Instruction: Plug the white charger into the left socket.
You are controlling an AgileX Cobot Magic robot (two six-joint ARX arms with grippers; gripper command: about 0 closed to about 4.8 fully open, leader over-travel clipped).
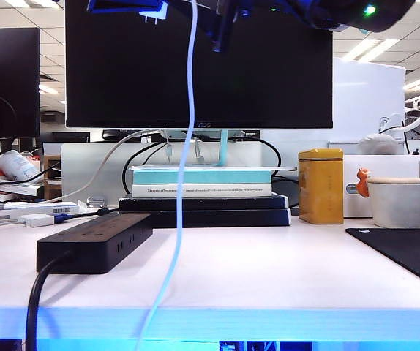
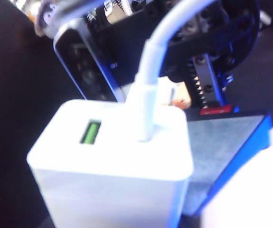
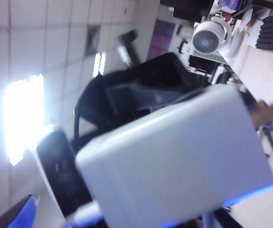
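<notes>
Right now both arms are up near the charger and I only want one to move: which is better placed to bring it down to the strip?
Left. The charger sits against its pad; the strip lies on the left side. The right jaws look released.

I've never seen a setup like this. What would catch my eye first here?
Probably the thin white cable hanging from the top of the scene, across the big dark monitor, down past the table's front edge. Up there the left gripper holds the white charger, filling its wrist camera, with the right gripper close beside it. Below, a long black power strip lies on the table's left.
</notes>
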